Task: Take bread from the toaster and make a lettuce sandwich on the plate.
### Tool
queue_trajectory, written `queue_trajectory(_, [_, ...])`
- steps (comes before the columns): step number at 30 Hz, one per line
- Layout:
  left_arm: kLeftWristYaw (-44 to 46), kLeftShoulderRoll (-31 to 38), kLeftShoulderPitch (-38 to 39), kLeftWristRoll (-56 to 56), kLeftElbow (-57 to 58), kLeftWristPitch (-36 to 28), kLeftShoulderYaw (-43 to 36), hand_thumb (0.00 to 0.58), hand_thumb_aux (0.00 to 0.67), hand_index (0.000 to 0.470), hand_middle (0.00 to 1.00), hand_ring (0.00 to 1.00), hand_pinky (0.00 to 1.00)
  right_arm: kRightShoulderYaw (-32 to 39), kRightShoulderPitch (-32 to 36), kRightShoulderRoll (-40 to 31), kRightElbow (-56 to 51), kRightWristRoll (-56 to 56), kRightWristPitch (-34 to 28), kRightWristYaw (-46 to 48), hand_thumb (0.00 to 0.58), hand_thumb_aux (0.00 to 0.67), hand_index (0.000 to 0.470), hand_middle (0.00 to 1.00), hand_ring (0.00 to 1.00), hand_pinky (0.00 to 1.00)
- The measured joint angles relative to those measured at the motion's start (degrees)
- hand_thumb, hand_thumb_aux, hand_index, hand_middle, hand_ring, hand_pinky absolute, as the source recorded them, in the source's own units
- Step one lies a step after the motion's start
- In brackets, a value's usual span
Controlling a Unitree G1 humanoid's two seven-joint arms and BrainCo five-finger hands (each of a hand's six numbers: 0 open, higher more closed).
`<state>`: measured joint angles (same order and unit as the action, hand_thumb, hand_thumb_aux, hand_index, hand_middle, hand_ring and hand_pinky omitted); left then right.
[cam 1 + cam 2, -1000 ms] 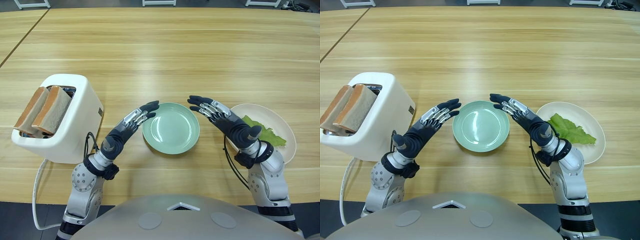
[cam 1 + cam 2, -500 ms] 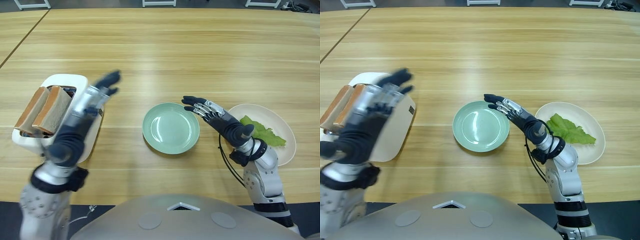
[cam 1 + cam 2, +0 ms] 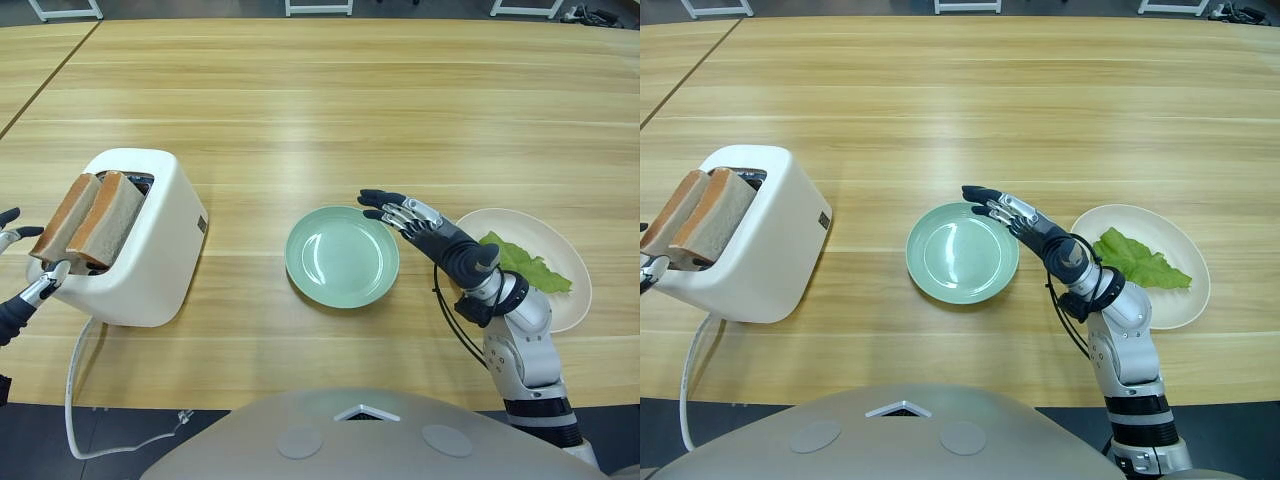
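left hand now out beside toaster, right hand by plate (fingers of both spread)

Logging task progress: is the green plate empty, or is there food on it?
Empty. The green plate shows bare glaze; both bread slices stand in the toaster, and the lettuce lies on the white plate.

Left hand: low at far left edge, largely cut off by frame; fingers spread, uncurled, holding nothing.
Right hand: flat, palm inward, empty; fingertips extended, close together, pointing forward-left.
Right wrist: slightly bent.
Right forearm: rising from lower right edge, black cables looped alongside.
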<state>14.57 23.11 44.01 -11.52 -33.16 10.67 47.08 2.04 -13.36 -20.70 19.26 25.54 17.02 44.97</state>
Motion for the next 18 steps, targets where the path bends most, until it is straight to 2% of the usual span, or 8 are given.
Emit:
queue_trajectory(6, [-0.7, 1.6, -2.9, 0.0, 7.0, 1.5, 0.3, 0.405, 0.302, 0.212, 0.00, 0.00, 0.00, -0.2, 0.0, 0.0, -0.2, -0.8, 0.1, -0.1, 0.000, 0.000, 0.000, 0.00, 0.00, 0.00])
queue_trajectory(8, [-0.7, 2.4, -3.7, 0.0, 8.1, 1.6, 0.3, 0.374, 0.271, 0.190, 0.00, 0.00, 0.00, -0.3, -0.1, 0.0, -0.2, -0.8, 0.2, -0.2, 0.000, 0.000, 0.000, 0.00, 0.00, 0.00])
queue_trajectory(10, [-0.7, 3.0, -4.6, -0.1, 8.4, 1.8, 0.0, 0.301, 0.205, 0.144, 0.00, 0.00, 0.00, -0.3, -0.2, 0.1, -0.2, -0.8, 0.4, -0.4, 0.000, 0.000, 0.000, 0.00, 0.00, 0.00])
queue_trajectory(14, [-0.7, 3.1, -5.8, -0.1, 8.7, 2.1, -1.1, 0.230, 0.150, 0.105, 0.00, 0.00, 0.00, -0.3, -0.2, 0.1, -0.3, -0.8, 0.7, -0.4, 0.000, 0.000, 0.000, 0.00, 0.00, 0.00])
queue_trajectory(15, [-0.7, 3.1, -5.9, -0.1, 8.7, 2.1, -1.6, 0.227, 0.147, 0.103, 0.00, 0.00, 0.00, -0.3, -0.2, 0.1, -0.4, -0.8, 0.7, -0.4, 0.000, 0.000, 0.000, 0.00, 0.00, 0.00])
queue_trajectory(18, [-0.6, 3.1, -7.0, -0.2, 8.8, 2.1, -2.9, 0.268, 0.179, 0.125, 0.00, 0.00, 0.00, -0.3, -0.2, 0.1, -0.5, -0.8, 0.8, -0.5, 0.000, 0.000, 0.000, 0.00, 0.00, 0.00])
